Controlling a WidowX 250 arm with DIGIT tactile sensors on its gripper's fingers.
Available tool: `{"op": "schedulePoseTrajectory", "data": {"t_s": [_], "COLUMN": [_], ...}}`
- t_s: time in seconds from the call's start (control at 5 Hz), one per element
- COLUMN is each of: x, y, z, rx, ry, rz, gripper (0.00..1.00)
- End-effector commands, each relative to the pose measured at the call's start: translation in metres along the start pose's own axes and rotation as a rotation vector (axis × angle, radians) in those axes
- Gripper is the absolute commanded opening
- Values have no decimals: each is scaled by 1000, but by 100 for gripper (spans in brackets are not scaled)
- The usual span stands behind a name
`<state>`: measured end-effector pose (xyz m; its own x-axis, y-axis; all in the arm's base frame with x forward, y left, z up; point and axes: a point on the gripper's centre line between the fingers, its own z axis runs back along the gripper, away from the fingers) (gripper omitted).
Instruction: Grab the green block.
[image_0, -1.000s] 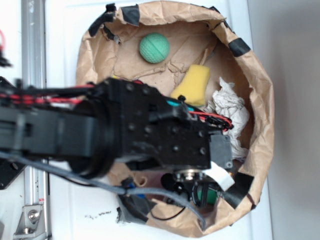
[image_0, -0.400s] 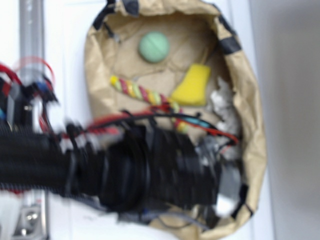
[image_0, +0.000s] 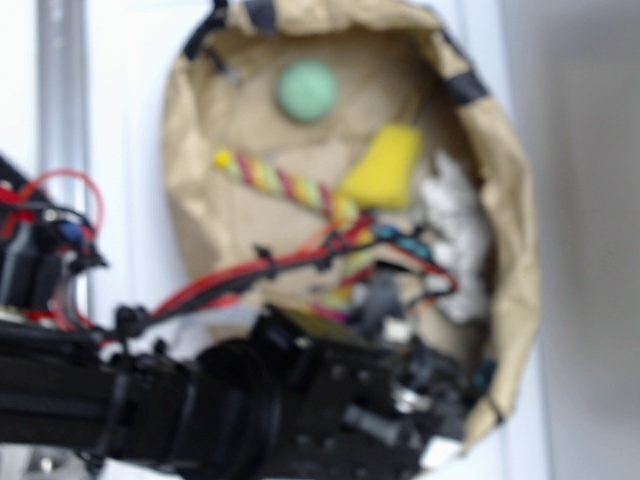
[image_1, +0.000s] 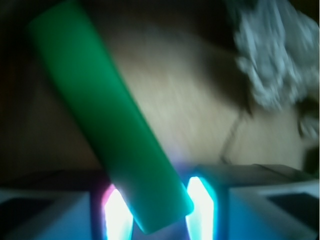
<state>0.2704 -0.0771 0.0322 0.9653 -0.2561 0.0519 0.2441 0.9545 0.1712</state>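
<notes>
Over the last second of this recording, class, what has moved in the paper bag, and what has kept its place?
The arm has drawn back toward the bottom of the exterior view, uncovering the striped rope it hid before. The wrist view shows the pincer closed on one end of the green block. The green ball, yellow sponge and crumpled white paper lie where they were.
</notes>
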Motion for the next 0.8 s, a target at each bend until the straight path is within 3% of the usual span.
{"op": "schedulePoseTrajectory", "data": {"t_s": [0.0, 0.2, 0.6], "x": [-29, -42, -47], "y": [58, 70, 76], "z": [41, 61, 71], "rx": [-75, -96, -85], "ry": [-87, -185, -96], "rz": [96, 7, 99], "gripper": [0, 0, 0]}}
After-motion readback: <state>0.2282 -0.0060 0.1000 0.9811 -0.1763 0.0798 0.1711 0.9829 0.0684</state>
